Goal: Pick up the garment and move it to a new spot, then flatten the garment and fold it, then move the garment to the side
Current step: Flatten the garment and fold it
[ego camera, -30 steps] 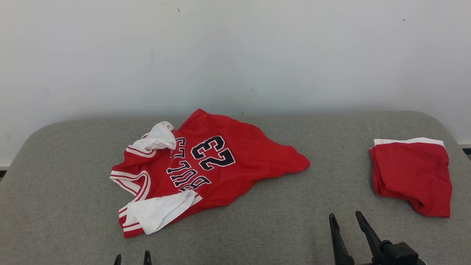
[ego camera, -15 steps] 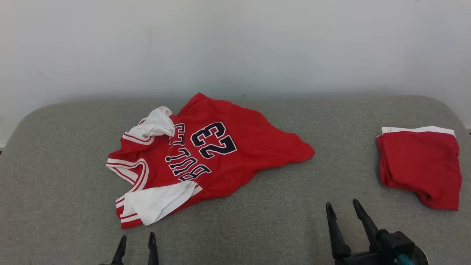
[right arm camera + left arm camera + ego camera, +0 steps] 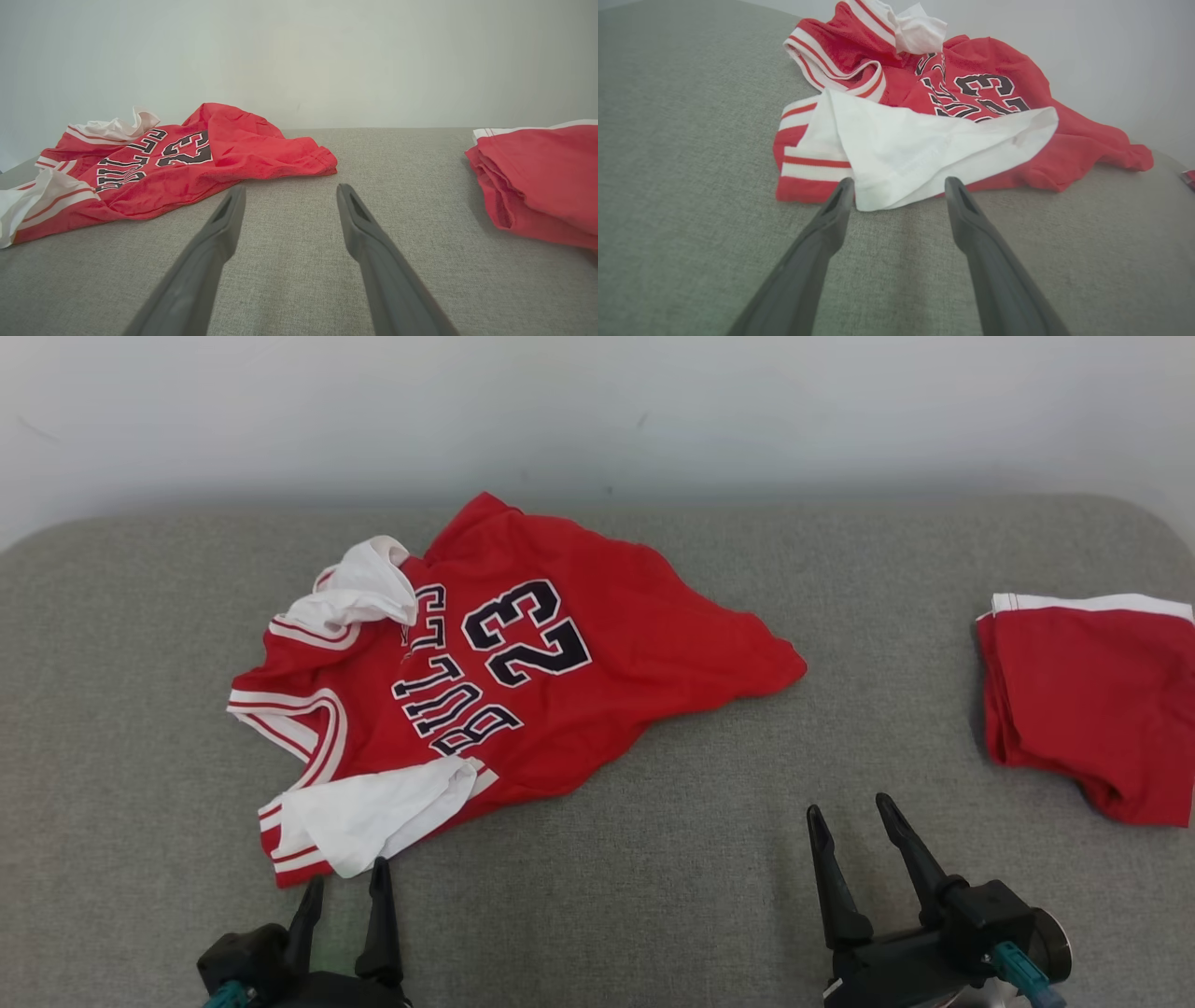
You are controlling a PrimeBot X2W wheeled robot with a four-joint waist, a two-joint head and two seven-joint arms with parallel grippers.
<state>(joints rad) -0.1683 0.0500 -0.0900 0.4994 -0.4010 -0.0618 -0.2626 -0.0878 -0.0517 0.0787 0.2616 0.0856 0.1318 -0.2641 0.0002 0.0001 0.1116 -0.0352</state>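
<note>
- The left gripper [image 3: 347,873] is at the near left, its fingers spread wide and holding nothing. The tips are just beside the white flap [image 3: 373,812] of the garment.
- The garment [image 3: 579,653], a red jersey with the number 23, lies crumpled on the grey padded surface [image 3: 653,877], left of the middle.
- The right gripper [image 3: 848,807] is near, to the right of the garment and apart from it, also wide open and empty.
- A folded red cloth [image 3: 1092,700] lies at the right edge.
</note>
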